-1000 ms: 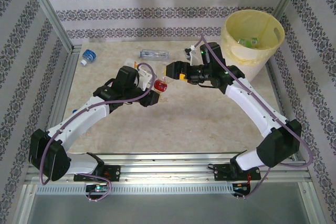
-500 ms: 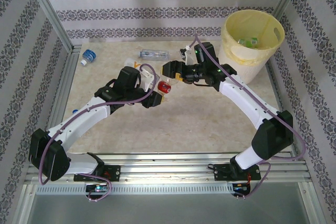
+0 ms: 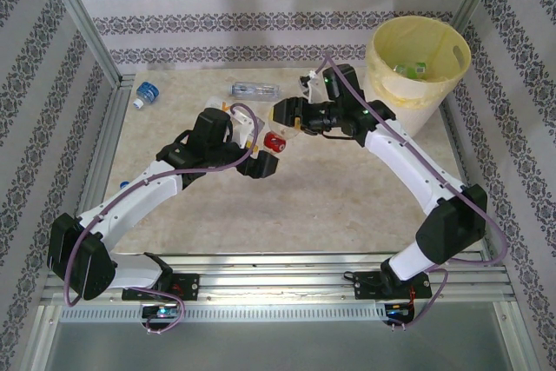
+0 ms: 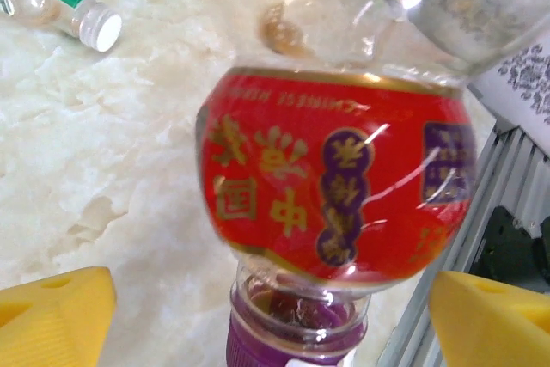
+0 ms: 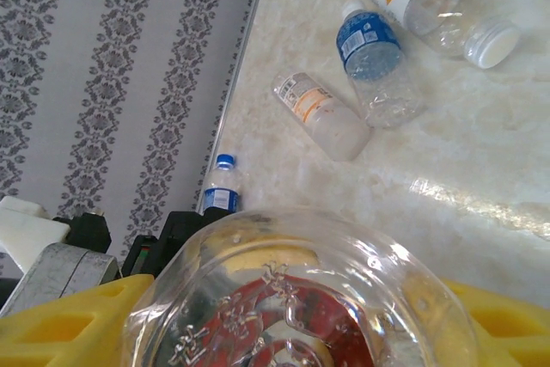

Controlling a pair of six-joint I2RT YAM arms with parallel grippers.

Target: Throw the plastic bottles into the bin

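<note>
Your left claw point(image 4: 275, 320) stands wide open, its yellow pads point(image 4: 56, 315) clear of the red-label bottle point(image 4: 335, 186) between them, purple cap end toward it. Your right claw point(image 5: 296, 333) has the bottle's clear base between its own pads. They seem to press both sides, though the close view blurs the contact. The bottle hangs over the middle of the desk point(image 3: 330, 188), well left of the bin point(image 3: 387, 84). Other plastic bottles point(image 5: 369, 49) lie on the desk.
</note>
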